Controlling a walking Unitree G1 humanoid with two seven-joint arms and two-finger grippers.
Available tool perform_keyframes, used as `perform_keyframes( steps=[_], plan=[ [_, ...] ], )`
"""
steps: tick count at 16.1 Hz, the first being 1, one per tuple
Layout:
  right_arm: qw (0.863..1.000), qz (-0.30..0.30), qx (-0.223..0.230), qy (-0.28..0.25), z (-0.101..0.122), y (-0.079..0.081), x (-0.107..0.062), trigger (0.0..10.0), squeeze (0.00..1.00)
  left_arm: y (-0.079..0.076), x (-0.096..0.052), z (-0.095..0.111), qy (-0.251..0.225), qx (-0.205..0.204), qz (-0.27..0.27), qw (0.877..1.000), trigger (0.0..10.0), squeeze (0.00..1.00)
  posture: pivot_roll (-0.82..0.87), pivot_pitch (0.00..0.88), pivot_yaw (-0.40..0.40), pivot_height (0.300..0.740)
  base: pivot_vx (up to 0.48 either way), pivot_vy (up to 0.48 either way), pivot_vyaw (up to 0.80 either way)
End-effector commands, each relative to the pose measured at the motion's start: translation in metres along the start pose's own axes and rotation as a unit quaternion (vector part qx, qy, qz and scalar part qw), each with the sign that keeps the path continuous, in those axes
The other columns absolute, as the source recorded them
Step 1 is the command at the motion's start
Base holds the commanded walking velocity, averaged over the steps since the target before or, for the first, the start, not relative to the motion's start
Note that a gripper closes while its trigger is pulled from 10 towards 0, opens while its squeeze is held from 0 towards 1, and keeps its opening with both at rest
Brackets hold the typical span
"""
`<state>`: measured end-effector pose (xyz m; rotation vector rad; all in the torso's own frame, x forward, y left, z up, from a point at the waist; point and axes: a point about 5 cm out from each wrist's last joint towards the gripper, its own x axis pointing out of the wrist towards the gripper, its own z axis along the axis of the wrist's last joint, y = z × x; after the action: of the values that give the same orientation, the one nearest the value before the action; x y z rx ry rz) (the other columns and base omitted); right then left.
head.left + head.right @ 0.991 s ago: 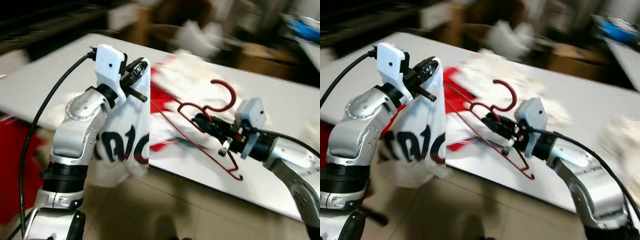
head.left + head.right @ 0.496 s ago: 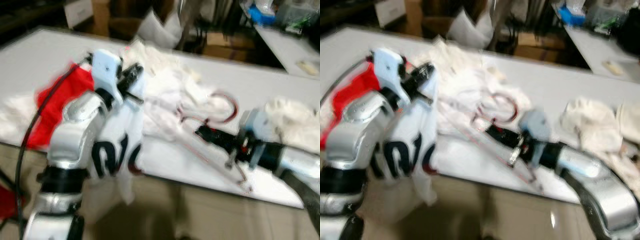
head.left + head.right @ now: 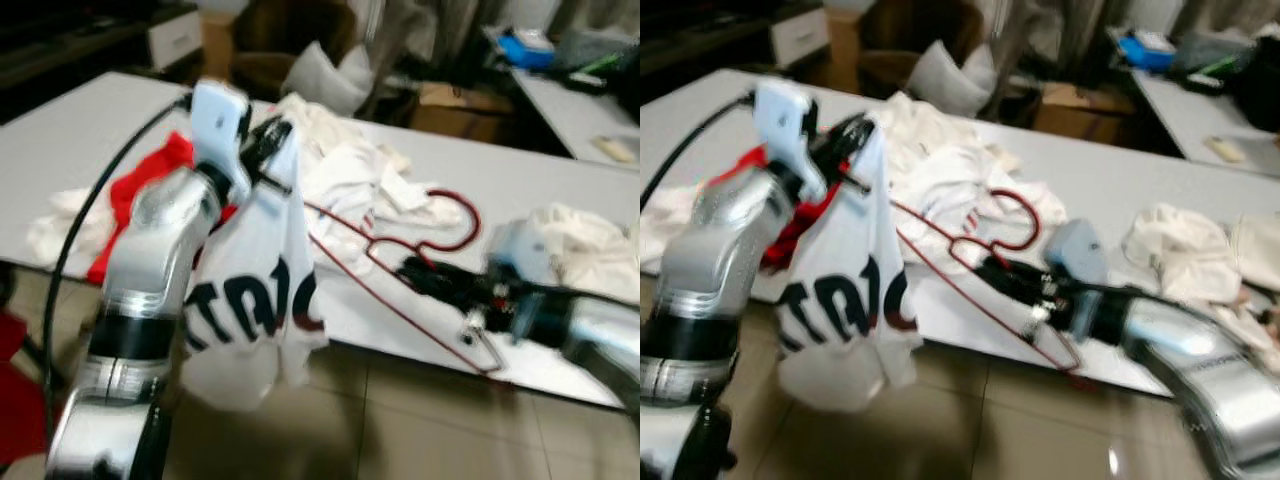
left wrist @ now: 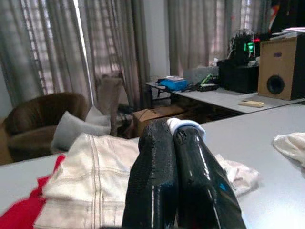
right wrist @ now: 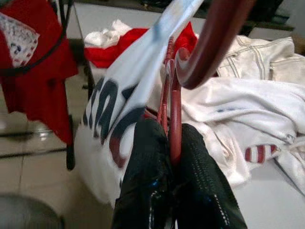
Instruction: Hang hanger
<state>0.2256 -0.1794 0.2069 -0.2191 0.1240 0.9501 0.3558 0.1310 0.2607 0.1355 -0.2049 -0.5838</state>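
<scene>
My right gripper [image 3: 1002, 275] is clamped on the red hanger [image 3: 970, 262], its hook pointing far. My left gripper [image 3: 268, 140] pinches the white shirt [image 3: 255, 290], left of the hanger's long wire.

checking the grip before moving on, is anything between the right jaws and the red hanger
Nothing visible. The right gripper is already shut on the red hanger, its wire pinched directly between the jaws. The left gripper separately holds the white shirt up.

Curtained windows [image 4: 109, 43], brown armchair [image 4: 38, 114], tiled floor [image 3: 420, 420]
</scene>
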Motion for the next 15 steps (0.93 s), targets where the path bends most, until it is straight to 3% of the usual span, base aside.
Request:
perform_keyframes(
  steps=[1, 3, 5, 6, 8, 10, 11, 15],
  plan=[
    [1.0, 0.015, -0.002, -0.005, 0.007, -0.002, -0.011, 10.0, 0.0, -0.005, 0.014, 0.015, -0.021, 0.019, -0.033, 0.999, 10.0, 0.0, -0.08, 0.0, -0.069, 0.74, 0.0, 0.0, 0.0],
    [0.998, 0.059, -0.002, 0.003, 0.013, 0.0, -0.029, 10.0, 0.0, -0.008, 0.044, 0.034, -0.027, 0.044, -0.078, 0.996, 10.0, 0.0, -0.1, 0.0, -0.059, 0.74, 0.0, 0.0, 0.0],
    [0.997, 0.076, -0.001, 0.016, 0.013, 0.003, -0.033, 10.0, 0.0, -0.011, 0.062, 0.049, -0.037, 0.054, -0.101, 0.993, 10.0, 0.0, -0.11, 0.0, -0.045, 0.74, 0.0, 0.0, 0.0],
    [0.997, 0.078, -0.002, 0.019, 0.013, 0.004, -0.034, 10.0, 0.0, -0.012, 0.066, 0.055, -0.044, 0.054, -0.105, 0.992, 10.0, 0.0, -0.12, 0.0, -0.038, 0.74, 0.0, 0.0, 0.0],
    [0.996, 0.085, -0.001, 0.014, 0.014, 0.011, -0.032, 10.0, 0.0, -0.022, 0.08, 0.091, -0.099, 0.02, -0.149, 0.984, 10.0, 0.0, -0.12, 0.0, -0.034, 0.74, 0.0, 0.0, 0.0],
    [0.995, 0.097, 0.003, 0.006, 0.014, 0.015, -0.025, 10.0, 0.0, -0.028, 0.084, 0.108, -0.129, -0.004, -0.174, 0.976, 10.0, 0.0, -0.12, 0.0, -0.033, 0.74, 0.0, 0.0, 0.0],
    [0.994, 0.113, 0.005, -0.004, 0.015, 0.018, -0.016, 10.0, 0.0, -0.04, 0.084, 0.129, -0.169, -0.036, -0.211, 0.962, 10.0, 0.0, -0.11, 0.0, -0.042, 0.74, 0.0, 0.0, 0.0],
    [0.995, 0.101, -0.008, -0.009, 0.013, 0.012, 0.008, 10.0, 0.0, -0.061, 0.08, 0.154, -0.216, -0.087, -0.278, 0.932, 10.0, 0.0, -0.09, 0.0, -0.064, 0.74, 0.0, 0.0, 0.0]
  ],
)
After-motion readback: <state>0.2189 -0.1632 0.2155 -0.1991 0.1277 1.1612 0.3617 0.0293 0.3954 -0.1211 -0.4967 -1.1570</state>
